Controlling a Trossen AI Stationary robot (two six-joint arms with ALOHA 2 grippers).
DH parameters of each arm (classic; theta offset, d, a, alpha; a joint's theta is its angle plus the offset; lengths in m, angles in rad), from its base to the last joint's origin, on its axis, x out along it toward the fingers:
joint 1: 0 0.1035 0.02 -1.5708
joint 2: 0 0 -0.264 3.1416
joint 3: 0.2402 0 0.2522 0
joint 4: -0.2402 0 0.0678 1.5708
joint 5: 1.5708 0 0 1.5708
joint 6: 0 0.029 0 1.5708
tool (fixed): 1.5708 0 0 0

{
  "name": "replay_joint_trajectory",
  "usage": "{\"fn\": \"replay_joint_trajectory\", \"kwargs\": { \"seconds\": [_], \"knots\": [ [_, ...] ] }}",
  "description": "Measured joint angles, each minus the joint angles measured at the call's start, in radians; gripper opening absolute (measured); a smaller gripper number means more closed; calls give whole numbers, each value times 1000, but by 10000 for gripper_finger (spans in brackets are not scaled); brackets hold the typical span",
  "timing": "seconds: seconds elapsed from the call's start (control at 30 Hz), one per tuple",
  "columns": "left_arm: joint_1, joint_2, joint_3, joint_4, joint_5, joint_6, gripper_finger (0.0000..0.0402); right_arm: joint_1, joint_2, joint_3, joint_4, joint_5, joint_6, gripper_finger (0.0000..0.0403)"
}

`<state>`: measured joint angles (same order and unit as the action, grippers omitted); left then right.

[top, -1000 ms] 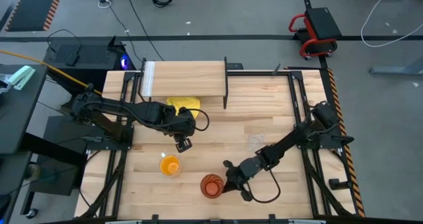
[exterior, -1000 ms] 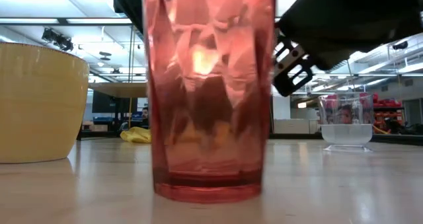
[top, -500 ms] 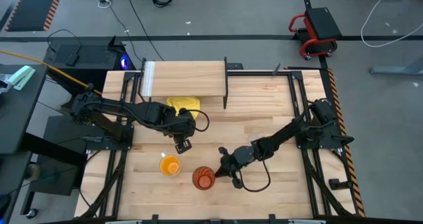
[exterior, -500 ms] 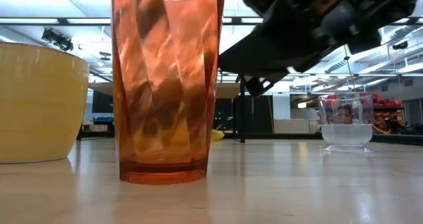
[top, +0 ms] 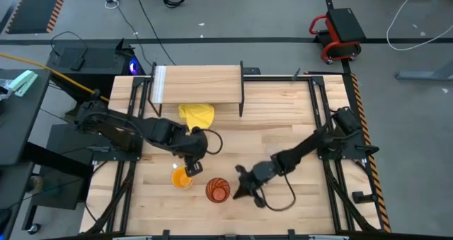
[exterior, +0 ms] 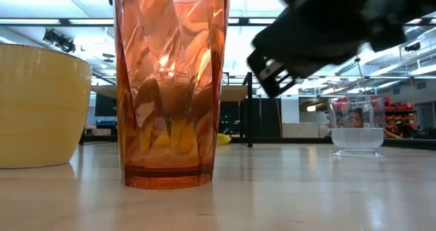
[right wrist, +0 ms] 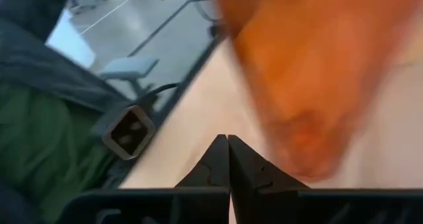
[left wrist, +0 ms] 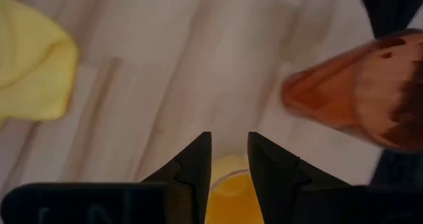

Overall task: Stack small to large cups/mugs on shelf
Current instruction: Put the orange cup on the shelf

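Observation:
The tall orange-red tumbler [top: 218, 190] stands upright on its base near the table's front edge, and fills the low view [exterior: 170, 88]. To its left stands the orange mug [top: 180, 178]. My left gripper [top: 191, 169] hovers open just above the mug, which shows beyond the fingertips [left wrist: 228, 184]. My right gripper [top: 238, 190] is shut and lies low at the tumbler's right side. The small clear cup [exterior: 355, 125] stands farther right. The shelf [top: 198, 84] is at the table's far edge. My right gripper points its shut fingertips [right wrist: 228, 145] level at the tumbler's side [right wrist: 310, 65] from the table's right. Whether they touch it I cannot tell. The tumbler stands upright on the table.
A yellow cloth [top: 197, 114] lies in front of the shelf, just beyond my left gripper. The shelf's black legs [top: 241, 91] stand on the tabletop. Bare table lies between the tumbler and the clear cup.
The tumbler has slid upright a little toward the table's left, then stopped. My right gripper has stayed shut at its right side, following it leftward. My left gripper has gone toward the table's near edge, from beside the cloth to above the mug.

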<state>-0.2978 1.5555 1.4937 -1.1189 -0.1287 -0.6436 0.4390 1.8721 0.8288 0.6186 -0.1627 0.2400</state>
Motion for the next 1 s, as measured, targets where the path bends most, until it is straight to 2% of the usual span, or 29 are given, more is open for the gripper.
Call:
{"fn": "replay_joint_trajectory", "kwargs": {
  "seconds": [0.17,0.4,0.7,1.0],
  "knots": [
    [-52,16,0,67,0,0,107,61,0,0,54,9,3,1],
    [-80,79,0,74,24,-16,107,39,2,0,142,22,11,0],
    [-80,128,0,78,65,-18,107,5,118,51,173,27,30,0],
    [-80,127,0,125,79,-17,107,-25,237,180,158,-56,12,0]
  ]
}}
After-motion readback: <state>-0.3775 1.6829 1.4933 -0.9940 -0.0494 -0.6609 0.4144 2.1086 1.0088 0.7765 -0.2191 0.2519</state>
